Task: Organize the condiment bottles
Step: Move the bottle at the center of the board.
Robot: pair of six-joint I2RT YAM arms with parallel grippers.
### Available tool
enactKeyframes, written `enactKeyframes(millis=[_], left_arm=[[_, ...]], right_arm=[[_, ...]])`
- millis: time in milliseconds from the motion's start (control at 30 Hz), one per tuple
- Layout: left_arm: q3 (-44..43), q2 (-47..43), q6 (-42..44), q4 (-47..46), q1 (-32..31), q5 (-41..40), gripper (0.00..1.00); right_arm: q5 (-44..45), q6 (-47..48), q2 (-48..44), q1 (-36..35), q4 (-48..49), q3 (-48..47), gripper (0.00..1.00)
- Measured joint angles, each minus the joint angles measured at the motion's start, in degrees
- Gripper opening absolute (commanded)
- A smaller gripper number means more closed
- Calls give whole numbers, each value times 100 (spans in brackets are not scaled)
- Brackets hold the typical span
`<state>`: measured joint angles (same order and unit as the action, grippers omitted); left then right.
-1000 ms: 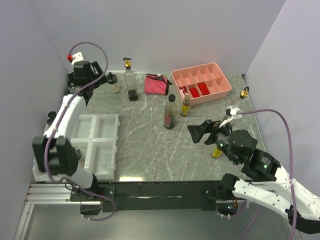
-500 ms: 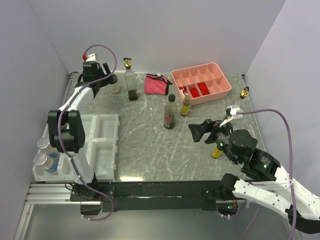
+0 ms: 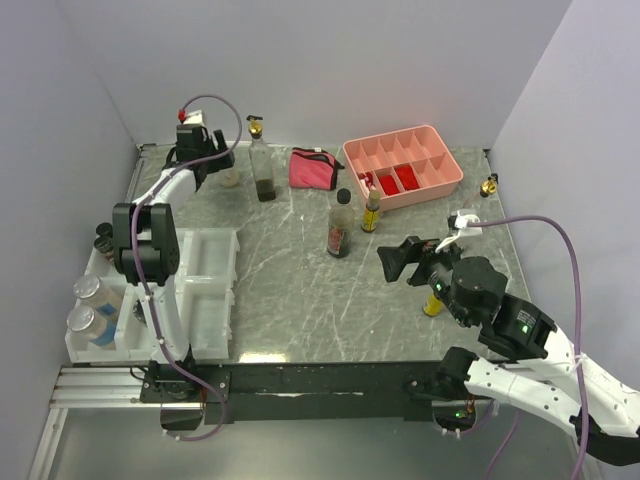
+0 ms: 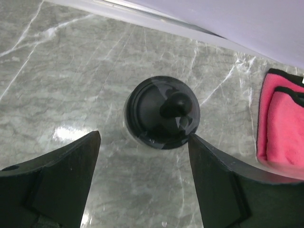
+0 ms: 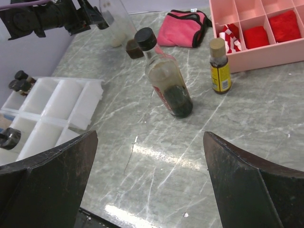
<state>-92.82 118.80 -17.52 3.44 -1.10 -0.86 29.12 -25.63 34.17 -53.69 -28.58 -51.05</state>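
The condiment bottles are spread over the marble table. A small black-lidded jar (image 4: 161, 114) (image 3: 229, 176) stands at the back left. My left gripper (image 4: 144, 137) (image 3: 207, 160) hangs open just short of it, the right fingertip close to the lid's edge and nothing between the fingers. Further right are a tall gold-topped bottle (image 3: 262, 165), a black-capped bottle of dark liquid (image 3: 340, 225) (image 5: 166, 83) and a small yellow bottle (image 3: 371, 212) (image 5: 220, 66). My right gripper (image 3: 400, 262) (image 5: 151, 137) is open above bare table, nearer to me than those two.
A white organizer tray (image 3: 200, 285) sits at the left with several jars in its outer cells. A pink pouch (image 3: 313, 167) and a pink compartment tray (image 3: 440, 160) lie at the back. Another yellow bottle (image 3: 433, 303) stands under my right arm, and a small gold one (image 3: 489, 185) by the right wall.
My left arm came down at the back left, over the small jar, and its jaws narrowed slightly. The right arm barely moved.
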Motion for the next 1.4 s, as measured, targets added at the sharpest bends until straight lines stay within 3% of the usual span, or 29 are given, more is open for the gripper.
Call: enactKeyframes(millis=[633, 933, 1400], left_arm=[[-748, 643, 133, -238, 0, 197, 78], [-844, 728, 227, -286, -87, 203, 89], [-918, 780, 291, -278, -184, 144, 85]], right_arm=[[289, 28, 129, 0, -20, -2, 100], [323, 66, 85, 2, -17, -2, 100], [431, 140, 146, 2, -15, -2, 100]])
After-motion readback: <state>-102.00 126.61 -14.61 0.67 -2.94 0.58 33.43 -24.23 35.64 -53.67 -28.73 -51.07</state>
